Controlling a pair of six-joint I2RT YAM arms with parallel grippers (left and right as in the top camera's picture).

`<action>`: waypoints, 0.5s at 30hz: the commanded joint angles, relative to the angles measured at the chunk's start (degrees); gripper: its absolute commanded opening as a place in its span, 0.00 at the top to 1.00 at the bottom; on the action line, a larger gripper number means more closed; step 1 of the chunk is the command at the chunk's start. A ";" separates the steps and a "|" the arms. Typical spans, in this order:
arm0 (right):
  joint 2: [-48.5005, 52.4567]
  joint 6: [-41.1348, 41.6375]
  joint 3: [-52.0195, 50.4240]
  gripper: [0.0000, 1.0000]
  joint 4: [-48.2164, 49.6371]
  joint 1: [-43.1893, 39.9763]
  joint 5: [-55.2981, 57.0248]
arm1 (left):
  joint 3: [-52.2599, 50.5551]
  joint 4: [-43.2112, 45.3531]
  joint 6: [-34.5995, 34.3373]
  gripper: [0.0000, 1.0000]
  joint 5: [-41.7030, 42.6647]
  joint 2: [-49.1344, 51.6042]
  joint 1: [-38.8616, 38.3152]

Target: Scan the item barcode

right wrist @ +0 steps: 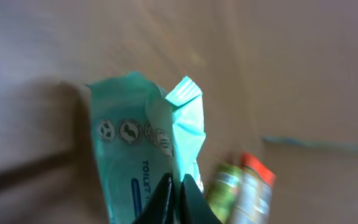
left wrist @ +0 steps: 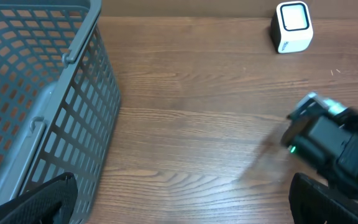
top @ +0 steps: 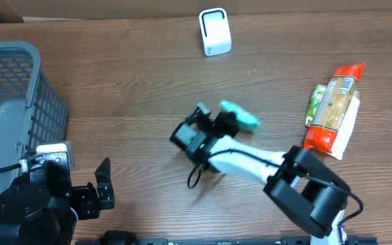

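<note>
Clock positions refer to the overhead view, with 12 o'clock at the far table edge.

**Right gripper (right wrist: 175, 185).** The two fingers (right wrist: 161, 200) are pressed together and clamped on the lower edge of the teal packet (right wrist: 138, 149). The packet's print shows round symbols and the partial word "TOILET"; the rest is hidden behind the gripper finger. A crimped seal corner stands up at the top of the packet. No barcode can be made out on the visible face.

**Item location.** From overhead, the teal packet is blurred and lies near the table (top: 128, 82) centre, projecting from the gripper head toward 2 o'clock. Whether it clears the table surface cannot be determined. The right arm (top: 250, 160) runs back from the gripper toward 4 o'clock.

**Scanner (top: 215, 32).** This white unit stands at 12 o'clock from the packet, near the far edge and well apart from it.

**Snack packages (top: 333, 109).** A green pack and an orange-ended pack lie touching, side by side, at 3 o'clock from the packet.

**Left gripper (left wrist: 179, 186).** Its fingers (left wrist: 42, 199) are spread fully apart with only bare table between them. The unit sits at 8 o'clock from the packet, well apart from it.

**Basket (top: 5, 102).** This grey mesh container is at 9 o'clock, on the left table edge, just beyond the left gripper.
</note>
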 commanded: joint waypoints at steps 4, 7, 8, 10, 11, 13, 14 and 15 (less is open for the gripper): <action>1.05 0.39 0.35 0.96 0.39 2.58 -7.34 | -0.37 0.20 -0.39 0.00 0.46 0.28 0.26; 2.38 2.45 0.35 0.96 -0.35 2.58 -7.61 | -0.37 0.22 -0.42 0.00 0.46 0.31 0.26; 2.75 3.41 0.35 0.96 -1.05 2.71 -7.63 | -0.37 0.20 -0.42 0.00 0.46 0.28 0.26; 3.32 5.73 0.35 0.96 -2.67 3.15 -7.85 | -0.37 0.20 -0.42 0.00 0.46 0.28 0.26; 3.41 6.84 0.35 0.96 -3.48 3.54 -7.96 | -0.37 0.20 -0.39 0.01 0.48 0.28 0.26; 3.45 7.89 0.35 0.96 -4.81 4.83 -9.16 | -0.37 0.22 -0.42 0.00 0.46 0.28 0.26; 3.43 7.82 0.39 0.96 -5.46 6.43 -11.30 | -0.37 0.20 -0.42 0.00 0.46 0.28 0.26; 3.39 7.82 0.46 0.96 -5.90 7.82 -13.05 | -0.37 0.20 -0.39 0.00 0.46 0.31 0.26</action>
